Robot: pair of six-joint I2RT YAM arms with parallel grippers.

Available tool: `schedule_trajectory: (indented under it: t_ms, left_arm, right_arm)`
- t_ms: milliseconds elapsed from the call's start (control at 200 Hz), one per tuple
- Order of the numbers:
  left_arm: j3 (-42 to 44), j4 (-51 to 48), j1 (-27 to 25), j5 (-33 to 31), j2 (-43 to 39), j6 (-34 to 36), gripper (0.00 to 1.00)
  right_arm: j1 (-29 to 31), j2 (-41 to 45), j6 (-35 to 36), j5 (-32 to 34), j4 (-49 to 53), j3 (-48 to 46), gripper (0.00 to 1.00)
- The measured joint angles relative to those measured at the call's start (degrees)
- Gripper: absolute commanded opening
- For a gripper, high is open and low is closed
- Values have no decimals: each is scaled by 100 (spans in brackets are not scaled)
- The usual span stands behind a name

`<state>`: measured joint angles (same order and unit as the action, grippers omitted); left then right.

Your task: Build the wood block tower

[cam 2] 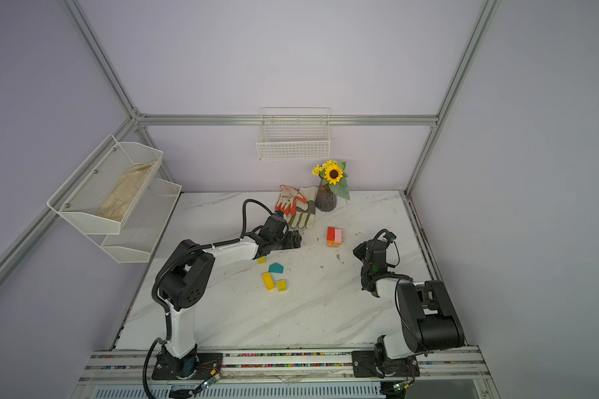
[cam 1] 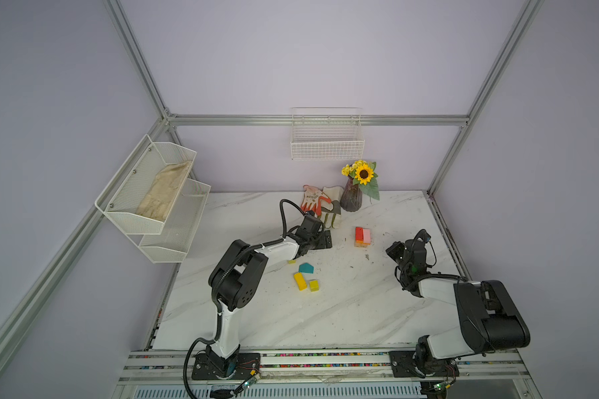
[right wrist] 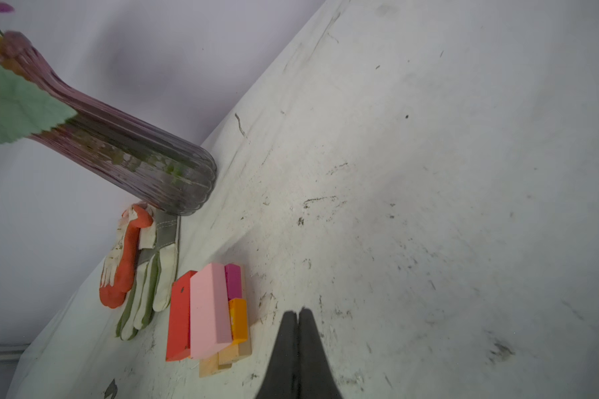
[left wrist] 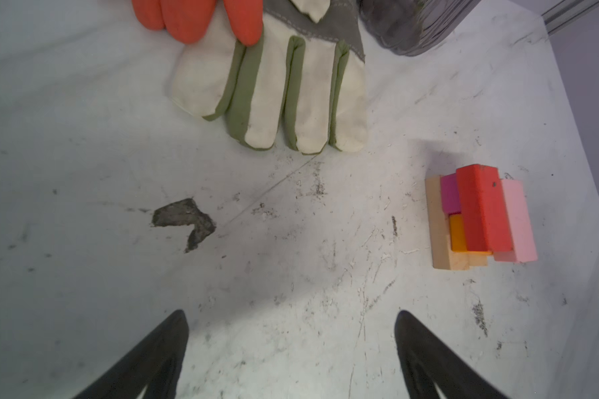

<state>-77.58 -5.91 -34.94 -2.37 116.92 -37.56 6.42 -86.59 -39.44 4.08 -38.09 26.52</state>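
Note:
A low stack of wood blocks (cam 1: 362, 237) (cam 2: 334, 237) stands on the marble table: red and pink bars over magenta, orange and tan pieces (left wrist: 481, 214) (right wrist: 208, 311). Loose blocks lie nearer the front: a teal pentagon (cam 1: 306, 267), a yellow bar (cam 1: 300, 281), a yellow cube (cam 1: 314, 285) and a small yellow piece (cam 1: 291, 262) partly under the left arm. My left gripper (cam 1: 327, 239) (left wrist: 291, 314) is open and empty, left of the stack. My right gripper (cam 1: 390, 249) (right wrist: 298, 311) is shut on nothing, just right of the stack.
A dark purple vase with a sunflower (cam 1: 351, 198) and two work gloves (cam 1: 320, 203) sit at the back of the table. A wire basket (cam 1: 327, 138) hangs on the back wall. A two-tier mesh shelf (cam 1: 153, 193) is on the left wall.

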Motion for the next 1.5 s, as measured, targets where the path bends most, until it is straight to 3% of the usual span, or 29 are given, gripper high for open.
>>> schedule_trajectory:
  t_ms: [805, 1065, 1320, 1501]
  left_arm:
    - [-2518, -715, -2, 824, 1720, -66, 90]
    - [-2638, -745, -28, 916, 1801, -66, 87]
    - [-2638, -925, -227, 428, 1797, 57, 71]
    - [-2688, -1078, -343, 262, 1799, 133, 69]
  right_arm:
    - [0, -1515, 450, -1233, -111, 1102, 0]
    - [0, -1574, 514, -1320, 28, 1137, 0]
    - [0, -1443, 498, -1187, 68, 1034, 0]
    - [0, -1443, 505, -1266, 85, 1034, 0]
